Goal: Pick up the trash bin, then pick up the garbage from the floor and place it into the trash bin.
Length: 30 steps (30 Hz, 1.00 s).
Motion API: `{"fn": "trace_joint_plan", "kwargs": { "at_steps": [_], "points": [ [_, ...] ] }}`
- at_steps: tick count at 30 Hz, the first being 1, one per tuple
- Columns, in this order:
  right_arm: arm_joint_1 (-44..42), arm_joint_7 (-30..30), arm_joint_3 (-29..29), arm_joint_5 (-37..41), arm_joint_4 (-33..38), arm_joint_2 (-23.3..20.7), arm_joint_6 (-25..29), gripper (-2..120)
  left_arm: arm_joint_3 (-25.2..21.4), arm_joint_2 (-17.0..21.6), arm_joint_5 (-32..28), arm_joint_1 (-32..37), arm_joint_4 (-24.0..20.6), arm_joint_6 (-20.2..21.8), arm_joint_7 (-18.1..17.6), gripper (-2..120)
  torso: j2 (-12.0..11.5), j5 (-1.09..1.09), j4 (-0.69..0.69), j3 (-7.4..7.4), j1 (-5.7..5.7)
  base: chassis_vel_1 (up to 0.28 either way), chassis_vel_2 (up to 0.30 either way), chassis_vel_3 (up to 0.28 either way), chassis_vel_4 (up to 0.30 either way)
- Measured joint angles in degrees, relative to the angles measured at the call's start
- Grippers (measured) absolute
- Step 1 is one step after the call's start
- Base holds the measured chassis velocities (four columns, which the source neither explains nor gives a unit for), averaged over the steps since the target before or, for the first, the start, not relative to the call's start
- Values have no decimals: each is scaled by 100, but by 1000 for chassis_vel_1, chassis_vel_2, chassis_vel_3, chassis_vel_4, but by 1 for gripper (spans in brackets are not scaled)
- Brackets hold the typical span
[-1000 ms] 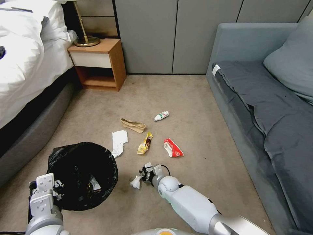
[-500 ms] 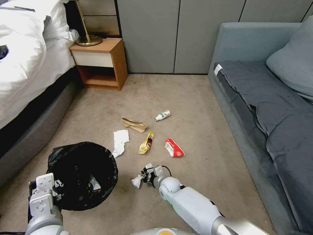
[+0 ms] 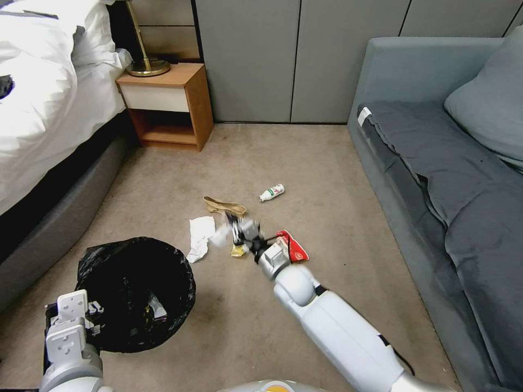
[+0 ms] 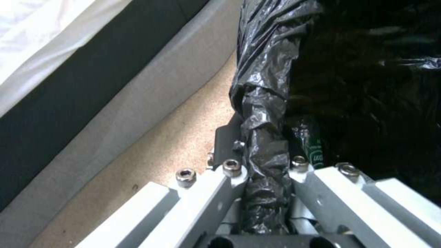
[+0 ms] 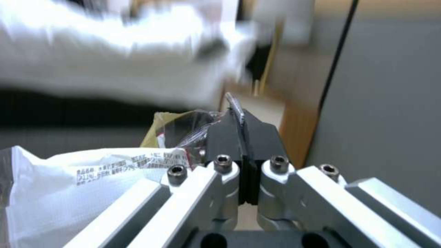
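We see the grey sofa [image 3: 447, 179] filling the right of the head view, the white-sheeted bed [image 3: 38, 98] at the upper left, and a wooden nightstand [image 3: 169, 106] against the far wall, with tan carpet [image 3: 327, 163] between them. At the lower left of that frame sits the trash bin [image 3: 136, 294], its black bag open toward us with some litter inside. The left wrist view adds what the head view hides: the left pincer [image 4: 266, 172] is clamped tight on the bag-covered rim of the bin, crinkled plastic pinched between its closed fingers, a green-labelled bottle [image 4: 313, 151] just inside, and the bed base running along the carpet beside it. In the head view the right arm reaches from the lower right to mid-frame, where the right pincer [image 3: 235, 231] is blurred above the scattered garbage: a white paper scrap [image 3: 199, 237], a brown paper bag [image 3: 223, 207], a small bottle [image 3: 271, 192] farther up, a red wrapper [image 3: 294, 247] beside the wrist, and a yellow wrapper [image 3: 236, 251] partly hidden under the pincer. The right wrist view shows us the grip plainly: the black fingers [image 5: 223, 137] are pressed together on the thin edge of a crinkled white wrapper [image 5: 69, 186] with small print, hanging to one side.
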Motion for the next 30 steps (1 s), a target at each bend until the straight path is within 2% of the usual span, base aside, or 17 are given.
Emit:
{"fn": "trace_joint_plan", "kwargs": {
  "at_steps": [1, 4, 6, 10, 12, 16, 18, 21, 24, 30],
  "points": [
    [0, 0, 0, 0, 0, 0, 0, 0, 0, 0, 0, 0, 0, 0, 0, 1, 0, 0, 0, 0, 0, 0, 0, 0, 0],
    [111, -358, -83, -4, 822, -82, 393, 0, 73, 0, 19, -35, 48, 5, 1, 1, 0, 0, 0, 0, 0, 0, 0, 0, 0],
    [126, -440, -134, -3, 926, -102, 460, 0, 86, 0, 25, -36, 55, 5, 1, 1, 0, 0, 0, 0, 0, 0, 0, 0, 0],
    [191, -643, -485, -22, 1241, -213, 597, 0, 118, 0, 48, -45, 73, 6, 2, 1, 0, 0, 0, 0, 0, 0, 0, 0, 0],
    [298, -674, -973, -25, 1298, -343, 602, 0, 122, 0, 55, -47, 73, 8, 3, 1, 0, 0, 0, 0, 0, 0, 0, 0, 0],
    [480, -645, -1625, -47, 1075, -437, 608, 0, 128, 0, 62, -46, 73, 11, 4, 1, 0, 0, 1, 0, 0, 0, 0, 0, 0],
    [525, -617, -1752, -64, 981, -438, 612, 0, 131, 0, 66, -48, 73, 11, 4, 1, 0, 0, 1, 0, 0, 0, 0, 0, 0],
    [666, -535, -2208, -234, 297, -321, 763, 0, 156, 0, 87, -68, 73, 11, 13, 1, 0, 0, 1, 0, 0, 0, 0, 0, 0],
    [691, -521, -2379, -323, -126, -219, 817, 0, 163, 0, 92, -79, 73, 11, 14, 1, 0, 0, 1, 0, 0, 0, 0, 0, 0],
    [664, -556, -2430, -335, -349, -176, 783, 0, 147, 0, 81, -96, 71, 11, 14, 1, 0, 0, 0, 0, 0, 0, 0, 0, 0]
  ]
}}
